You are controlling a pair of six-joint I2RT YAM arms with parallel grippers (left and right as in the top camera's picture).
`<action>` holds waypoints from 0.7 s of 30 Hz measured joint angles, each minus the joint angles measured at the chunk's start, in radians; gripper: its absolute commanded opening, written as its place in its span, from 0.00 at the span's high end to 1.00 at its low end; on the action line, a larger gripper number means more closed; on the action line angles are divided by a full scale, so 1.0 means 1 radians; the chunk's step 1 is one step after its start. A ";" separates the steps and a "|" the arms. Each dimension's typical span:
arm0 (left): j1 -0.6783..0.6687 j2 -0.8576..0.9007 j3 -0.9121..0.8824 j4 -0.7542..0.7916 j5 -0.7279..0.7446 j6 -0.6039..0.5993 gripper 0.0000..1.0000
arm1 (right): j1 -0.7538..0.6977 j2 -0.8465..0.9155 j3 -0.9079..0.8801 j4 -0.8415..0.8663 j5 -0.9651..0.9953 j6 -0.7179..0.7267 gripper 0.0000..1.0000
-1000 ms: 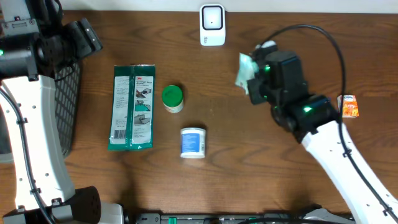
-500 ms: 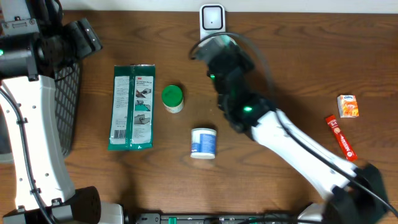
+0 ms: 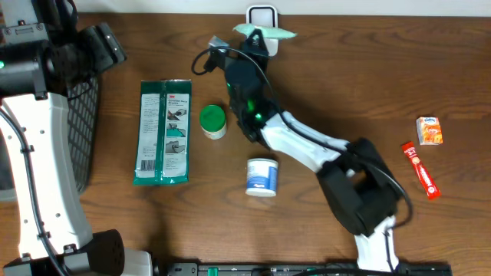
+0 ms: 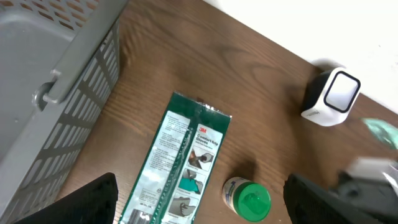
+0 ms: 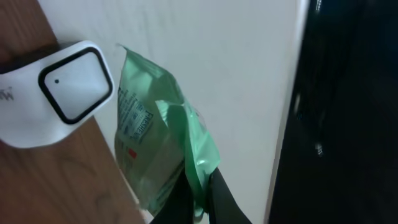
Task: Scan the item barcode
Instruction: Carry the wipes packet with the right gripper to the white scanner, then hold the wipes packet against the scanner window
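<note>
A pale green packet (image 3: 266, 32) hangs in front of the white scanner (image 3: 261, 14) at the table's back edge, with my right gripper (image 3: 245, 37) shut on it. In the right wrist view the packet (image 5: 155, 140) is pinched by its lower edge between the gripper's (image 5: 199, 190) black fingers, and its printed face is turned towards the scanner (image 5: 59, 93) close on the left. No barcode can be made out. My left gripper (image 4: 200, 186) stands open and empty, high over the table's left side (image 3: 98, 42).
A long green 3M pack (image 3: 163, 132), a green-lidded bottle (image 3: 212, 121) and a white jar with a blue label (image 3: 261, 177) lie mid-table. A grey basket (image 3: 83, 130) sits at the left edge. An orange box (image 3: 430, 130) and a red stick pack (image 3: 420, 170) lie at the right.
The right arm has swung from the table's right half to the scanner at the back, carrying the green packet. The white jar now lies a little further right. The left arm has not moved.
</note>
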 measured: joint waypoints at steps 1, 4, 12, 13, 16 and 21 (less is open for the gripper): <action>0.000 0.000 0.000 -0.001 0.000 0.000 0.15 | -0.004 0.026 0.026 0.002 -0.008 -0.014 0.99; 0.000 0.000 0.000 0.000 0.000 0.000 0.15 | -0.015 0.106 0.106 0.002 -0.045 -0.047 0.99; 0.000 0.000 0.000 0.000 0.000 0.000 0.15 | -0.058 0.243 0.252 0.005 -0.163 -0.076 0.99; 0.000 0.000 0.000 0.000 0.000 0.000 0.15 | -0.067 0.257 0.264 0.005 -0.179 -0.077 0.99; 0.000 0.000 0.000 0.000 0.000 0.000 0.15 | -0.090 0.293 0.295 0.006 -0.211 -0.083 0.99; 0.000 0.000 0.000 0.000 0.000 0.000 0.15 | -0.123 0.348 0.306 0.006 -0.241 -0.094 0.99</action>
